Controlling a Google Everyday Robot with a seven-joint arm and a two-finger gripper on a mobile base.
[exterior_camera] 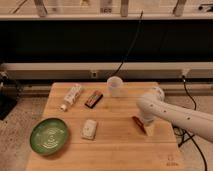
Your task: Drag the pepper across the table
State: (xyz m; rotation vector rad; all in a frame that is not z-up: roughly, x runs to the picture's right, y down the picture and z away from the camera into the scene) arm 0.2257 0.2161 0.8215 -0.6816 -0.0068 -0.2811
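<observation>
The tool (148,129), jaws spread wide and gripping nothing, sits low over the right side of the wooden surface (115,150), with the reddish pepper (137,123) lying just beside it, toward the middle.

Gripper (149,129) half-hidden by arm (172,115), at pepper (138,123)

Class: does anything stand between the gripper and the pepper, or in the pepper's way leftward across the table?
Nothing visible separates the gripper from the pepper; it sits right beside it, near the right edge of the table. Leftward, a white object lies roughly in line, the green plate beyond.
</observation>
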